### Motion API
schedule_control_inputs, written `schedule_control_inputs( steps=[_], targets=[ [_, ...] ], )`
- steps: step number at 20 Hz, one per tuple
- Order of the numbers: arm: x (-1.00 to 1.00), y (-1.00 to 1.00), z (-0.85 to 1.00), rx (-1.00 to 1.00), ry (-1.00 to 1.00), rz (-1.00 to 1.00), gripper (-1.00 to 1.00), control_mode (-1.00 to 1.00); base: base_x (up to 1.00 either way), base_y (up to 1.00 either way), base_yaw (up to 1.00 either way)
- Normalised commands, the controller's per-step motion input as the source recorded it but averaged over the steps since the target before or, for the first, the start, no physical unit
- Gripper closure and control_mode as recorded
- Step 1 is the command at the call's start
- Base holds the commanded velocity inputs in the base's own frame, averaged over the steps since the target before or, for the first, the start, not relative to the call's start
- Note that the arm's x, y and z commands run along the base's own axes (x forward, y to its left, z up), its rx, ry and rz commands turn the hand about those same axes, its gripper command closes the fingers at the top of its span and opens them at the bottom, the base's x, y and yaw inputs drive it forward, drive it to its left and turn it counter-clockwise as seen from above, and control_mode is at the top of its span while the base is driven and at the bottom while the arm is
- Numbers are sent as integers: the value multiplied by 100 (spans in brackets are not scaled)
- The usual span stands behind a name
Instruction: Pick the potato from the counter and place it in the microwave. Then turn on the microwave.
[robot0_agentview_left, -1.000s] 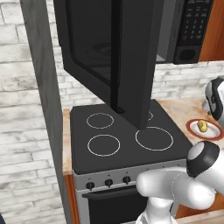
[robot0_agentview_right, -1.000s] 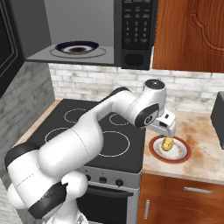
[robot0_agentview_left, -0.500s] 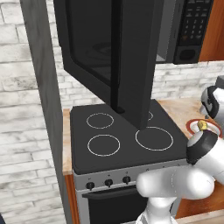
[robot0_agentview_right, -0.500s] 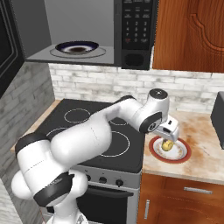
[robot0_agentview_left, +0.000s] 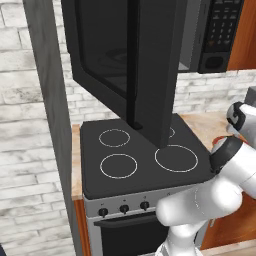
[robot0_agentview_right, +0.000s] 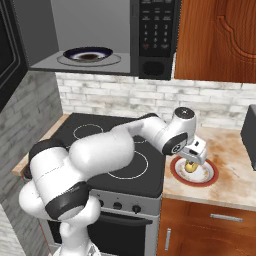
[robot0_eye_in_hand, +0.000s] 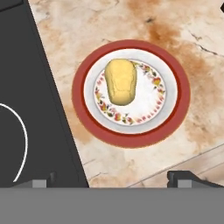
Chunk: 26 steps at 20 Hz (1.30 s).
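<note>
Above the red-rimmed plate (robot0_eye_in_hand: 131, 94), the gripper (robot0_agentview_right: 192, 159) has been lowered toward the potato (robot0_eye_in_hand: 120, 81). Jaws are spread wide, nothing grasped; the pick is judged imminent.

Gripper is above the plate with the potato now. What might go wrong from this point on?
1. The potato is a rounded lump on a smooth plate; the open gripper hangs over it, and a slightly off-centre close may roll it away or shove the plate.
2. The microwave cavity already holds a dish, so there is little free floor for the potato.
3. Its open door juts over the stovetop; the arm may clip it when lifting.
</note>
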Motion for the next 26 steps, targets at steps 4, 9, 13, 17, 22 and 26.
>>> schedule_control_inputs(
  steps=[4, 9, 13, 17, 22, 26],
  targets=[
    [26, -4, -25, 0, 0, 0, -100, -100, 0, 0, 0],
    [27, -10, -23, 0, 0, 0, -100, -100, 0, 0, 0],
    [30, -14, -22, 0, 0, 0, -100, -100, 0, 0, 0],
    [29, -16, -21, 0, 0, 0, -100, -100, 0, 0, 0],
    [23, -27, -18, 0, 0, 0, -100, -100, 0, 0, 0],
    [19, -24, -21, 0, 0, 0, -100, -100, 0, 0, 0]
  ],
)
